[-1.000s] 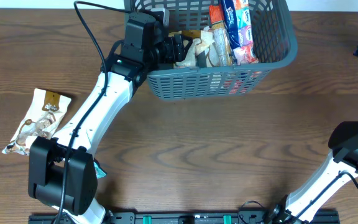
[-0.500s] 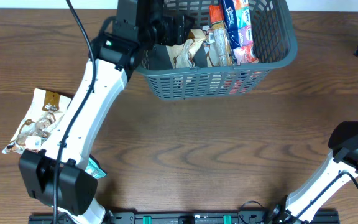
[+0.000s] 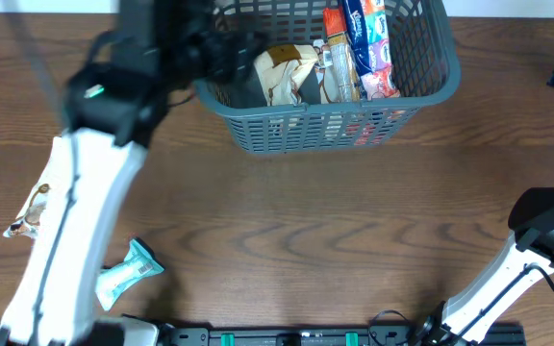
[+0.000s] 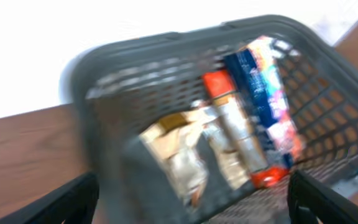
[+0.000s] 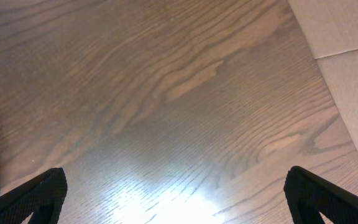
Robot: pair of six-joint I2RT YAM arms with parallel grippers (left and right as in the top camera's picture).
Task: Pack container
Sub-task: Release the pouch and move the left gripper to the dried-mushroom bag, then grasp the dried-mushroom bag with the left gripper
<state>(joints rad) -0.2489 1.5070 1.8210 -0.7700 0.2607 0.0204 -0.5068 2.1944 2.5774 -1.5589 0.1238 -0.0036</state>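
overhead cam: high, looked straight down on table | L wrist cam: close, faced ahead of left gripper into container; container shared w/ overhead | R wrist cam: close, faced table beneath right gripper

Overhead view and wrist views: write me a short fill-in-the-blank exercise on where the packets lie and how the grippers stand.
The blue packet lies inside the ____.
The mint-green packet lies outside it, on the ____.
The left gripper has its jaws ____.
The right gripper holds ____.
Missing words: basket; table; open; nothing.
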